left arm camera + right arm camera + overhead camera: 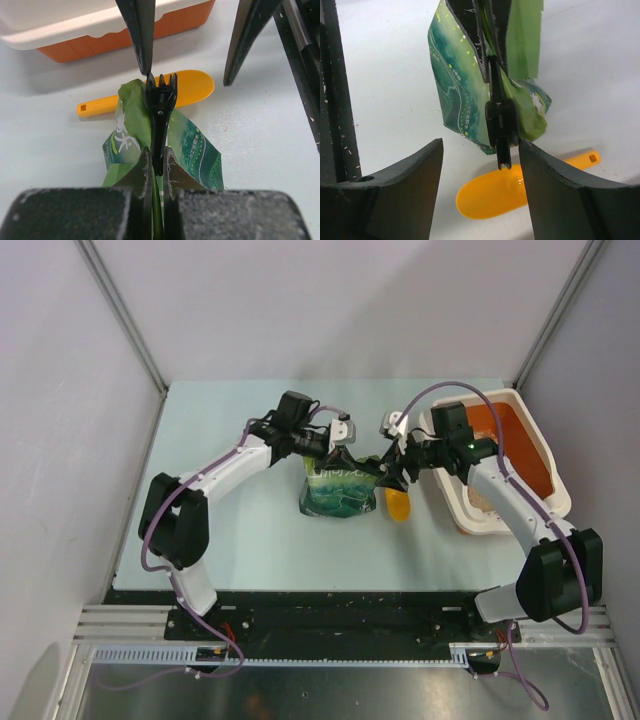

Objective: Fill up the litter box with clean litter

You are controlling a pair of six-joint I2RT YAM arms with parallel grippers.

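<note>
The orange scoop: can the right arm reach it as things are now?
Probably yes. The right gripper is open, and the scoop lies uncovered on the table beside the green bag; only the black clip hangs close.

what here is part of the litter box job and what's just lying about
Job:
- long white plastic litter box, orange inside
- green printed bag, pinched by the left gripper
- black plastic clip on the bag's top

Lying about, for now:
- yellow-orange plastic scoop, flat on the table, untouched
</note>
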